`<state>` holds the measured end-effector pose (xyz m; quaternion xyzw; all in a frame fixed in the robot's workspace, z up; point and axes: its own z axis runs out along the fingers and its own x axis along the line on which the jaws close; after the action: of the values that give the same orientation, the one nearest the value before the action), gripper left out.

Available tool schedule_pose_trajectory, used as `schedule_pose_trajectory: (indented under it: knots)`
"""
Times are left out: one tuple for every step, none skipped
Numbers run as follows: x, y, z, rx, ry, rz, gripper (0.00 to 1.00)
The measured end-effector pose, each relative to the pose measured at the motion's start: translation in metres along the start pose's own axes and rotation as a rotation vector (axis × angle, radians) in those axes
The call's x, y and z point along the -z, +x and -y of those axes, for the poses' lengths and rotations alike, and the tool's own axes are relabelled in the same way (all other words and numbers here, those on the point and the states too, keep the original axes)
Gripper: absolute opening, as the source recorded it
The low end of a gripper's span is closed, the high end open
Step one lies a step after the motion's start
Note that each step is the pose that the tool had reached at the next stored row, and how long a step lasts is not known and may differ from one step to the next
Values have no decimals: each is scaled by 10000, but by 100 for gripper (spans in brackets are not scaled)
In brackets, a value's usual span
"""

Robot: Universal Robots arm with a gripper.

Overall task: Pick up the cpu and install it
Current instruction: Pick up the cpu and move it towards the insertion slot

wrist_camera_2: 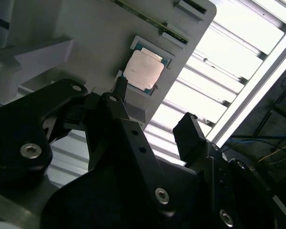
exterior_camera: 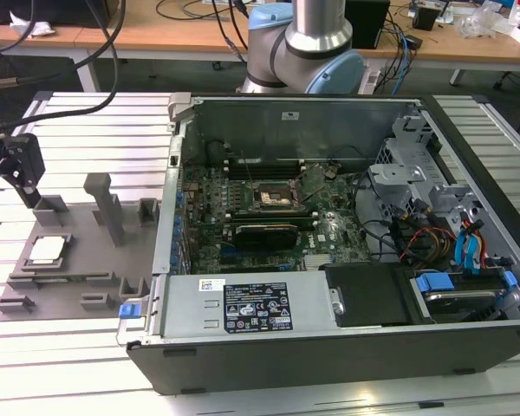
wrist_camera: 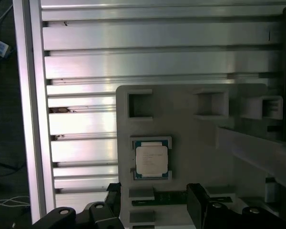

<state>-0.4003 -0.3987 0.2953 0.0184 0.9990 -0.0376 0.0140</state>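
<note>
The cpu (exterior_camera: 48, 250), a small square chip with a pale metal top, lies flat in a recess of the grey tray (exterior_camera: 87, 264) at the exterior view's left. Both wrist views show the cpu (wrist_camera_2: 143, 69) (wrist_camera: 151, 160) from above. My gripper (exterior_camera: 28, 192) hangs above the tray's far left corner, a short way behind the chip and not touching it. In both wrist views the gripper (wrist_camera_2: 152, 109) (wrist_camera: 155, 193) is open, its black fingers spread with nothing between them. The motherboard socket (exterior_camera: 273, 198) sits inside the open computer case (exterior_camera: 329, 325).
Grey upright posts (exterior_camera: 108, 204) rise from the tray just to the right of my gripper. The case wall (exterior_camera: 169, 217) stands between tray and motherboard. The arm's base (exterior_camera: 308, 52) is behind the case. Everything rests on a slatted aluminium table (exterior_camera: 78, 364); cables lie at the far left.
</note>
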Motion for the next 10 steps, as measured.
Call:
schedule_pose_trajectory:
  knots:
    - [-6, 0, -1, 0, 2, 0, 66]
    - [-9, 0, -1, 0, 3, 0, 66]
    - [-12, 0, -1, 0, 4, 0, 66]
    - [-16, 0, -1, 0, 6, 0, 66]
    - [-19, 0, -1, 0, 7, 0, 66]
    - [-23, 1, -2, 0, 7, 0, 66]
    - [-26, 1, -2, 0, 7, 1, 66]
    - [-31, 1, -2, 0, 7, 0, 66]
    - [-34, 1, -3, 0, 7, 1, 66]
    - [-37, 1, -3, 0, 7, 0, 66]
